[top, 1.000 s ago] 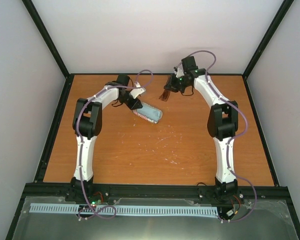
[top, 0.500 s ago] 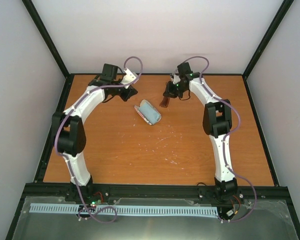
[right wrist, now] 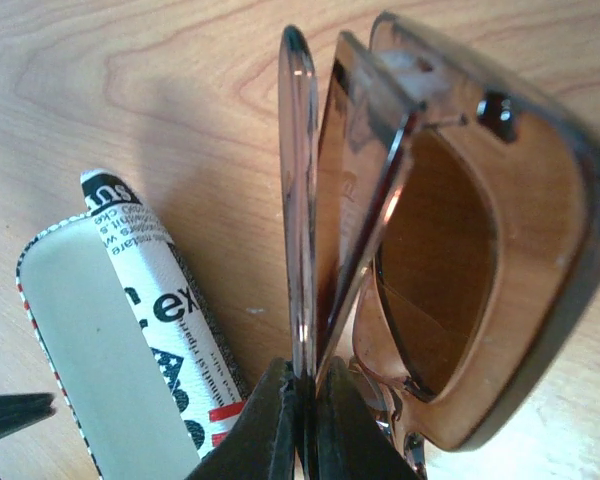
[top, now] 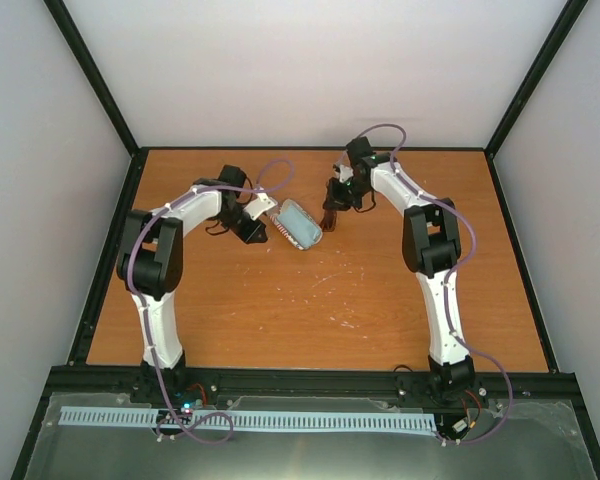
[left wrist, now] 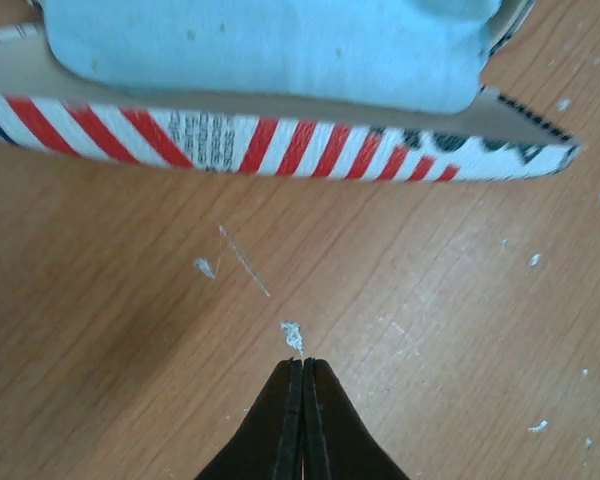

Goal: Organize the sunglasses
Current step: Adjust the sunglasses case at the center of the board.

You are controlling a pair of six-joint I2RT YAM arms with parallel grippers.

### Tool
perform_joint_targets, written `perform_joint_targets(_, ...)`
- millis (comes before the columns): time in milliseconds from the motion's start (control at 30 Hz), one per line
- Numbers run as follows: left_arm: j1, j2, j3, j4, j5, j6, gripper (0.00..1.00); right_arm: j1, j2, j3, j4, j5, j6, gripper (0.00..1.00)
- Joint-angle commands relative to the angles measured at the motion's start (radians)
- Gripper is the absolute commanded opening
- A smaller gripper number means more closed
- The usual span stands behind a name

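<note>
The sunglasses point(right wrist: 430, 250), brown-framed with brownish lenses and folded arms, hang in my right gripper point(right wrist: 308, 385), which is shut on the thin temple arms above the table. In the top view they point(top: 331, 215) hang just right of the flag-patterned case point(top: 299, 226). The case point(right wrist: 130, 330) lies open on the table with a light blue cloth point(left wrist: 270, 45) lying in it. My left gripper point(left wrist: 302, 365) is shut and empty, its tips just short of the case's striped side point(left wrist: 280, 140). In the top view the left gripper point(top: 257, 231) sits left of the case.
The wooden table point(top: 310, 300) carries small white specks point(left wrist: 293, 335). Black frame rails point(top: 110, 250) edge the table, with white walls behind and at the sides.
My left arm swung from the far left back toward the case and now sits beside it. My right gripper shifted slightly left and nearer with the sunglasses. The case turned slightly.
</note>
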State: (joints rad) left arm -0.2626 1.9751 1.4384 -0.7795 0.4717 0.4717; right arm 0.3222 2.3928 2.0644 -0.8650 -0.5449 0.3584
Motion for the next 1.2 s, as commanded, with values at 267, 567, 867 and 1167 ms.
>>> perform_joint_targets(267,-0.007,0.172,0.208,-0.048,0.003,0.004,0.07,0.036,-0.088,-0.037,-0.033,-0.004,-0.025,0.03)
perform_joint_targets(567,-0.007,0.245,0.281,-0.009,-0.009,0.004,0.07,0.037,-0.148,0.013,-0.151,0.096,-0.065,0.03)
perform_joint_targets(867,-0.009,0.263,0.322,0.031,0.009,-0.024,0.08,0.063,-0.198,0.074,-0.165,-0.026,-0.091,0.03)
perform_joint_targets(1167,-0.009,0.279,0.371,0.047,0.033,-0.061,0.09,0.118,-0.136,0.104,-0.178,-0.077,-0.075,0.03)
